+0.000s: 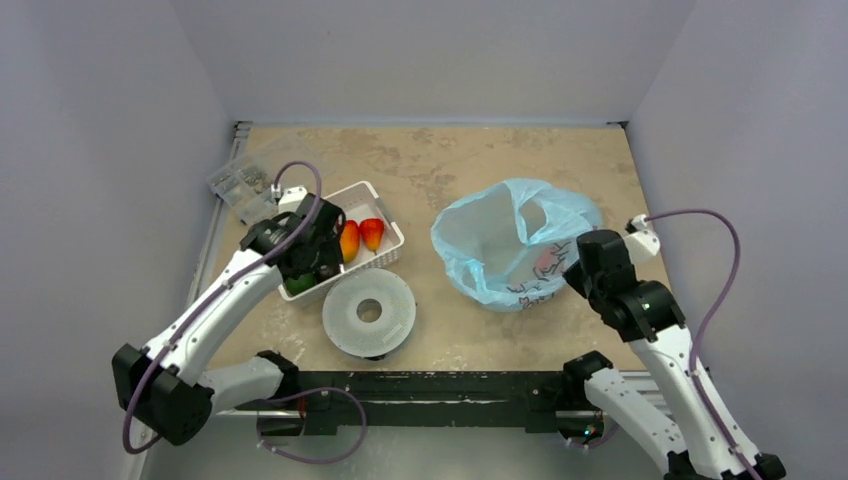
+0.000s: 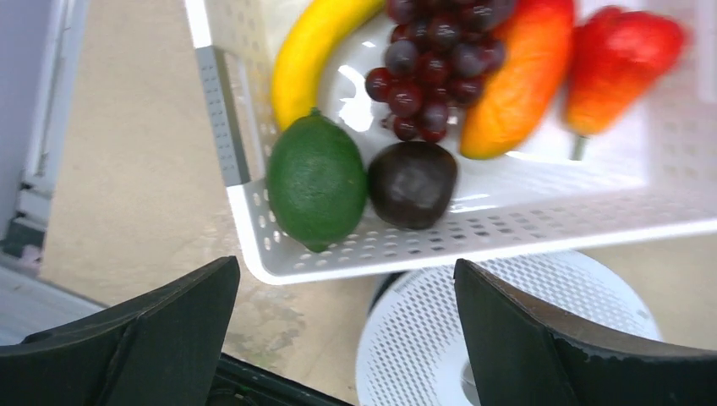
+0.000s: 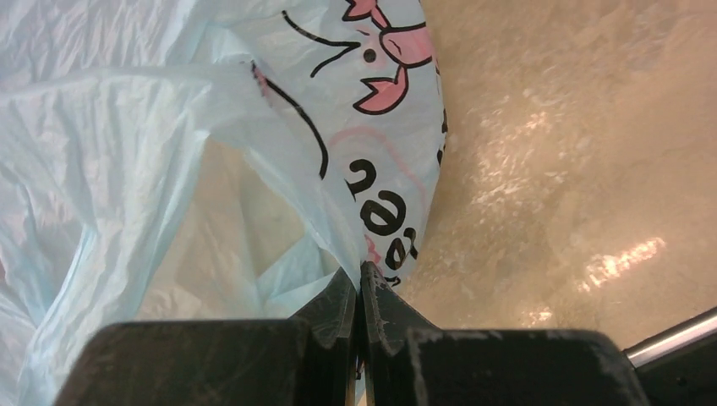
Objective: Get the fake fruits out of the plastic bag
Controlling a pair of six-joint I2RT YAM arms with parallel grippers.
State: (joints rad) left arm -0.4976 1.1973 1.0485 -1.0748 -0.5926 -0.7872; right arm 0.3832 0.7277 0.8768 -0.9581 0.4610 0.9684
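1. Pinching the edge of the plastic bag (image 3: 127, 127), the right hand (image 3: 360, 292) is propping its mouth open, right of the basket (image 2: 507, 241).
2. The left hand (image 2: 345, 279), fingers spread, is hovering above the basket's near rim.
3. The fake fruits (image 2: 516, 85) are lying inside the basket.

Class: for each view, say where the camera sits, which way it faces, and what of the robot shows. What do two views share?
Top external: above and behind, facing down at the table; left arm and right arm show.
Left wrist: on that arm, facing down at fake fruits in the basket; open left gripper shows.
Right wrist: facing the plastic bag; right gripper shut on it.
Shared: basket and perforated disc, in top and left wrist.
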